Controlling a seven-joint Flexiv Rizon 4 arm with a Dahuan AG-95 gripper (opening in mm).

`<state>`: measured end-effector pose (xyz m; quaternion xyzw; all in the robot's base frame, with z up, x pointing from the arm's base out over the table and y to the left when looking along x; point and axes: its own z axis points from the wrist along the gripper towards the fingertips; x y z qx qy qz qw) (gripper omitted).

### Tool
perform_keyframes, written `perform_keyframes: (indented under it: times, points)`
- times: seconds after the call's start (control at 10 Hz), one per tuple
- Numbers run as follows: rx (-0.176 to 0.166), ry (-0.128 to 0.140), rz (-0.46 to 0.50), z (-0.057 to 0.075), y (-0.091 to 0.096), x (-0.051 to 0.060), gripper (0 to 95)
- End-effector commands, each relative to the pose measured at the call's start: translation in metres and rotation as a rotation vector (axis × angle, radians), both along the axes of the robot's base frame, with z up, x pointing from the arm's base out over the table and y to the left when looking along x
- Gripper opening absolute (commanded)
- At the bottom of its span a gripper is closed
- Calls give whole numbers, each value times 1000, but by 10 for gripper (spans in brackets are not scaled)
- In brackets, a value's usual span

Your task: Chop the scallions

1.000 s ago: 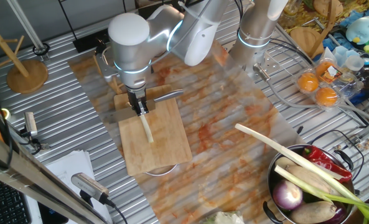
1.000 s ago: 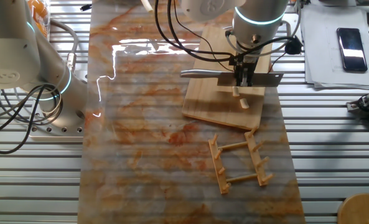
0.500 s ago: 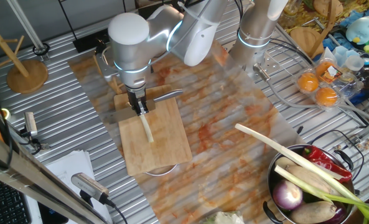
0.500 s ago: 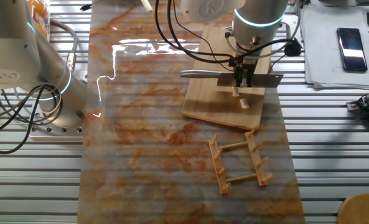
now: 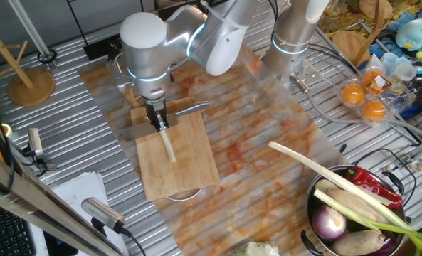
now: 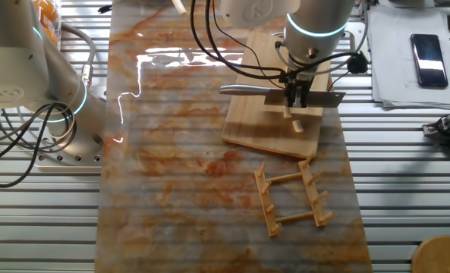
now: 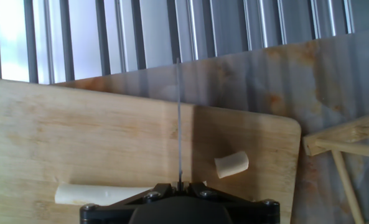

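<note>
a knife (image 6: 281, 94) is clenched in the gripper (image 5: 158, 122) above the scallions (image 7: 103, 193) on the cutting board (image 7: 78, 137); the loose cut piece (image 7: 231, 164) beside the blade could be knocked off the board.

no legible text, labels, brands or numbers in any view, nothing readable on counter, board or clutter at edges

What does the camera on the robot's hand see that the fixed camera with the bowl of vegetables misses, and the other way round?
Of these two, only the hand view shows a short cut chunk lying apart from the long scallion stalk, with the knife blade seen edge-on. Only the fixed view shows the bowl holding a purple onion and a red pepper. Both show the cutting board and the stalk.
</note>
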<state>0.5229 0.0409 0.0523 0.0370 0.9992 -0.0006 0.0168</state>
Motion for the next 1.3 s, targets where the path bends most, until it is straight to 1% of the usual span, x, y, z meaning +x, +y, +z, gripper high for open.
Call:
perform_keyframes:
  times: [0.1,0.2,0.4,0.7,0.8,0.9,1.2,1.3]
  points:
    - [26,7,-7,-2,-2,-1,0]
    - [25,0,-3,-2,-2,-1,0]
    - [17,-1,9,-2,-2,-2,0]
    - [18,-7,14,-3,-3,-2,0]
    - [17,-21,18,-4,-4,-2,0]
    - [13,-34,21,-6,-5,-1,0]
    - [16,-42,30,-15,-8,2,0]
    - [4,-48,30,-21,-7,4,0]
